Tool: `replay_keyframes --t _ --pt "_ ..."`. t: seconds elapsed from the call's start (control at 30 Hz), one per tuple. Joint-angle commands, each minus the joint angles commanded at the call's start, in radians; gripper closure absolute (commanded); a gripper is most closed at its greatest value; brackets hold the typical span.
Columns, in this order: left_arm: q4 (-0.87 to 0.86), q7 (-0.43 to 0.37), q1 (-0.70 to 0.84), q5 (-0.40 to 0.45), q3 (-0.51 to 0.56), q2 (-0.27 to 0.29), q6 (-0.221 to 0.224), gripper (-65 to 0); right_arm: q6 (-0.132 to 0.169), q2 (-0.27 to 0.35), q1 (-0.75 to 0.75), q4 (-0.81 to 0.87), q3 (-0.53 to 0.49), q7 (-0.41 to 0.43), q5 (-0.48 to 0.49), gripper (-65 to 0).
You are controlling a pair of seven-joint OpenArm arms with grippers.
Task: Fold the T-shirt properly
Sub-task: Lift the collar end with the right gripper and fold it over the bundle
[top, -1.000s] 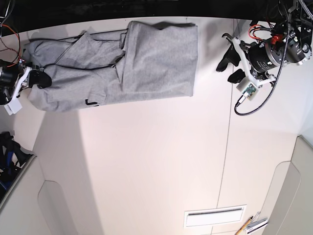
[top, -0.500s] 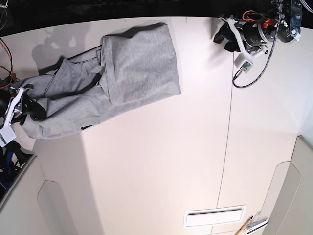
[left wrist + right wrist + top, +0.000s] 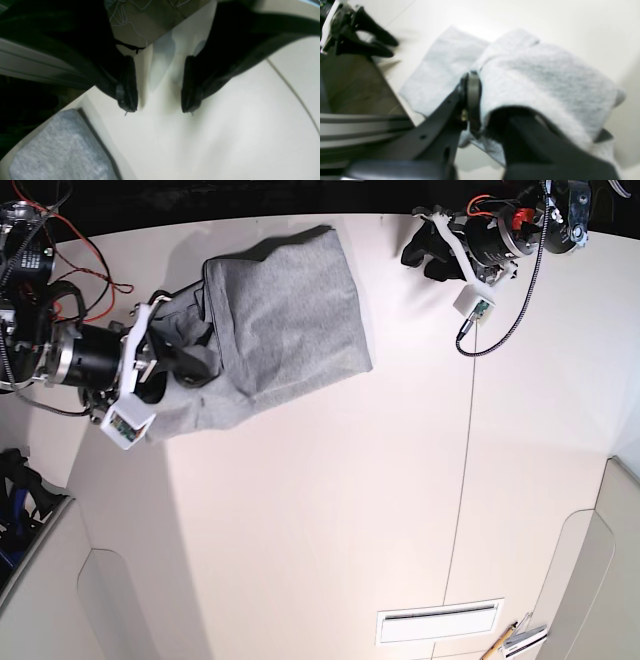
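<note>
T-shirt (image 3: 305,310) lies partly bunched up on the table (image 3: 300,520).

Bright tabletop, soft shadows, blurred foregrounds in wrist views

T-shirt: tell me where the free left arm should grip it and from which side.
Best bet: the straight folded edge of the T-shirt on the base view's right. The left pincer is open on that side, so it could come in from there, jaws straddling the edge. That edge lies flat and unbunched, while the opposite end is in the right pincer.
</note>
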Motion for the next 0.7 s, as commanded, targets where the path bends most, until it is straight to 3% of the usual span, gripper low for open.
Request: replay_keyframes --t 0.17,0.33,0.47,0.6,0.7 --pt "0.0 0.007 0.0 -0.049 0.0 0.0 0.0 -31.9 -0.014 -0.072 0.0 0.0 -0.212 0.044 -0.165 0.0" --pt "0.0 0.007 0.0 -0.049 0.024 0.003 0.0 -31.9 -0.035 -0.101 0.0 -0.004 -0.383 0.108 -0.304 0.0" --pt "0.0 0.006 0.0 -0.048 0.098 0.003 0.0 -31.9 -0.058 -0.146 0.0 -0.044 -0.484 0.153 -0.396 0.0" --pt "0.0 0.006 0.0 -0.037 0.142 0.003 0.0 -31.9 -0.058 -0.206 0.0 -0.107 -0.542 0.174 -0.451 0.0" --pt "0.0 0.006 0.0 -0.037 0.138 0.002 0.0 -31.9 -0.058 -0.243 0.0 -0.144 -0.548 0.195 -0.451 -15.2"
